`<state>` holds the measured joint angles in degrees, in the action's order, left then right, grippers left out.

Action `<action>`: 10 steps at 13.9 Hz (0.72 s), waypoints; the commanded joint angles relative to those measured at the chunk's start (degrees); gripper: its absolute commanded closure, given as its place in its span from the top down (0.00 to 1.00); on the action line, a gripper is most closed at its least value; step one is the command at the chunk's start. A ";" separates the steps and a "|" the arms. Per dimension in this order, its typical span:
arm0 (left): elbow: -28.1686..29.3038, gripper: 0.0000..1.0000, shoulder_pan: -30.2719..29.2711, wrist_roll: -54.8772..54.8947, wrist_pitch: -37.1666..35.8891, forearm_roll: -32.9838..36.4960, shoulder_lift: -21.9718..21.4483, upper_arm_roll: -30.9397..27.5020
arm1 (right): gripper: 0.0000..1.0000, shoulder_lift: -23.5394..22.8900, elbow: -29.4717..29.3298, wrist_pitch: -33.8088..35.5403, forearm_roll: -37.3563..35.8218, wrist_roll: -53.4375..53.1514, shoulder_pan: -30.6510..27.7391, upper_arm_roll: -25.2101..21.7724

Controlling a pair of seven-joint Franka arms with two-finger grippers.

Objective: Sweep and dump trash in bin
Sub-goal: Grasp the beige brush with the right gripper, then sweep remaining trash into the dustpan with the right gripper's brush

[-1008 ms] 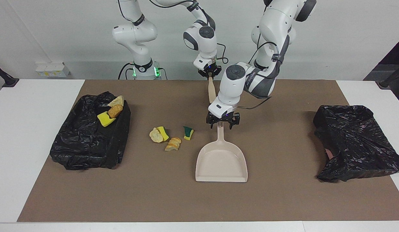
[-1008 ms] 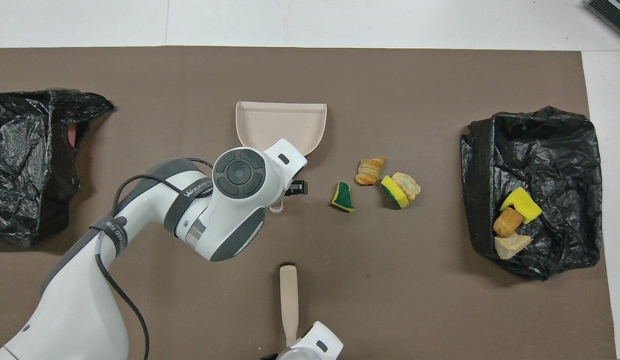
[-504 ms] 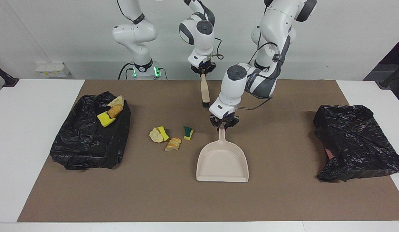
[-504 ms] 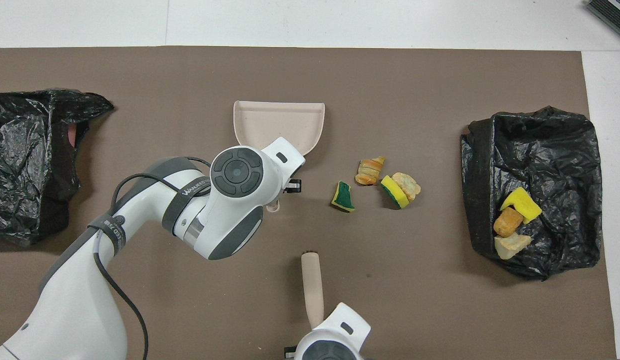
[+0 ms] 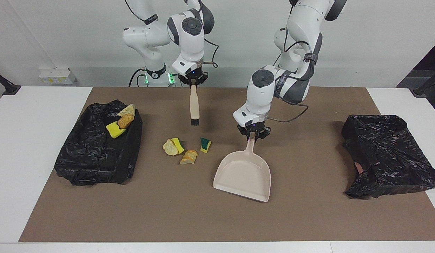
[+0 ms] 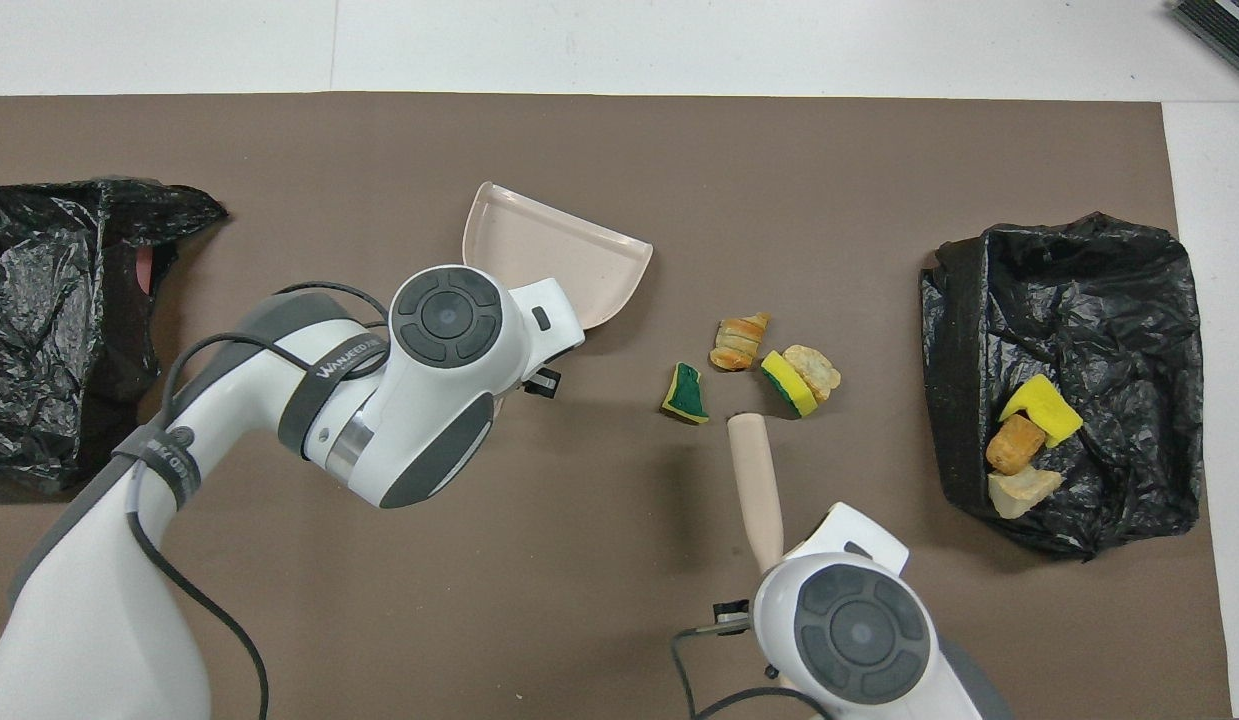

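Left claw point(image 5: 252, 135) just clamped the dustpan point(image 5: 242, 177) handle and tilted it. Right claw point(image 5: 193, 82), gripping the brush point(image 5: 194, 107), swung over toward the trash point(image 5: 185, 149), so sweeping's about to start

Scraps point(image 5: 184, 149) lie between dustpan point(image 5: 243, 175) and bin point(image 5: 98, 147), which seemingly holds three more point(image 5: 120, 121)

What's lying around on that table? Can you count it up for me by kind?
Sponge pieces: 3
Bread chunks: 4
Black bags: 2
Dustpan: 1
Brush: 1
Total: 11
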<state>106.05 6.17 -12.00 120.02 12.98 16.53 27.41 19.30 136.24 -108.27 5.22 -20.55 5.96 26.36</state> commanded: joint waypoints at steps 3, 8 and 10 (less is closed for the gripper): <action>0.65 0.00 -3.35 30.48 -5.24 0.56 -3.43 -1.04 | 0.00 -12.33 -8.61 -2.03 -17.84 11.66 -1.12 -11.23; 1.88 0.00 -4.68 54.14 -7.87 0.12 -4.66 -1.13 | 0.00 -22.19 -12.21 -7.21 -27.01 10.80 -1.30 -15.02; 5.20 0.00 -3.98 56.46 -7.61 0.12 -6.93 -0.96 | 0.00 -23.16 -12.05 -7.48 -26.23 9.49 -0.95 -15.11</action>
<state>106.71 1.90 40.62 112.93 12.98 13.59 26.18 -2.59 125.61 -115.74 -20.16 -9.89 4.86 11.20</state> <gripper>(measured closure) 0.687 0.740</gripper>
